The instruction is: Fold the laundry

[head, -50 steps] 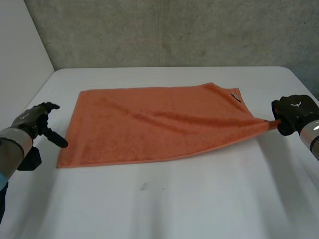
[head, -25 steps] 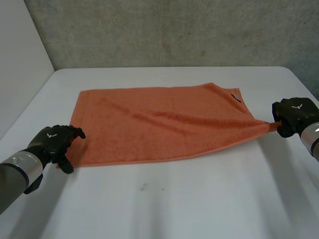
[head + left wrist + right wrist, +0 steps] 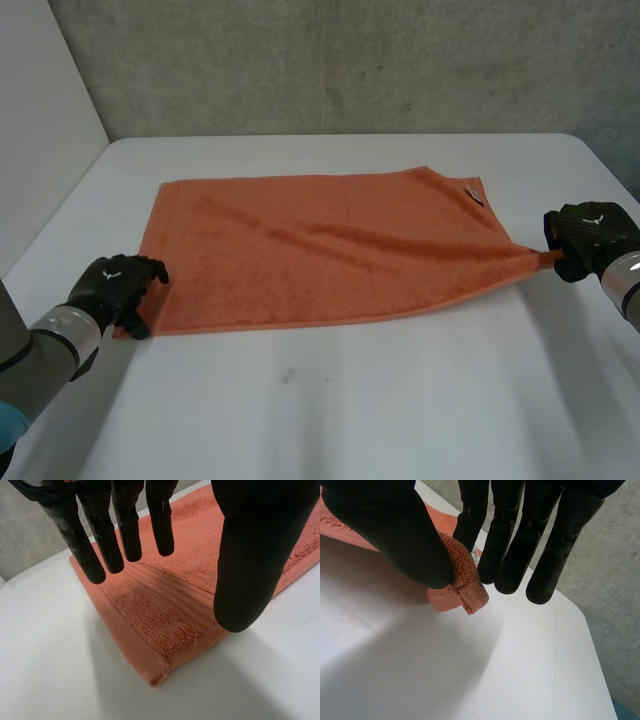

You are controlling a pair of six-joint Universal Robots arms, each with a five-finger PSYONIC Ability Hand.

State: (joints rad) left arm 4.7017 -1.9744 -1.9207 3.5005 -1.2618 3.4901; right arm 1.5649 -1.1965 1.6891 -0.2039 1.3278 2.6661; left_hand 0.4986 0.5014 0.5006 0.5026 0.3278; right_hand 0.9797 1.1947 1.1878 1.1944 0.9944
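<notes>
Left hand [image 3: 115,283] is over the near left corner of the towel [image 3: 320,250], fingers straight, thumb apart, gripping nothing. Right hand [image 3: 590,232] pinches the near right corner between thumb and fingers. The towel lies spread across the table [image 3: 350,400].

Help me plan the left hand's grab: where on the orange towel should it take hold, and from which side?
Probably the near left corner, pinched from above: it lies flat on the table right under the open left hand, and the right hand pinches the other near corner of the towel.
</notes>
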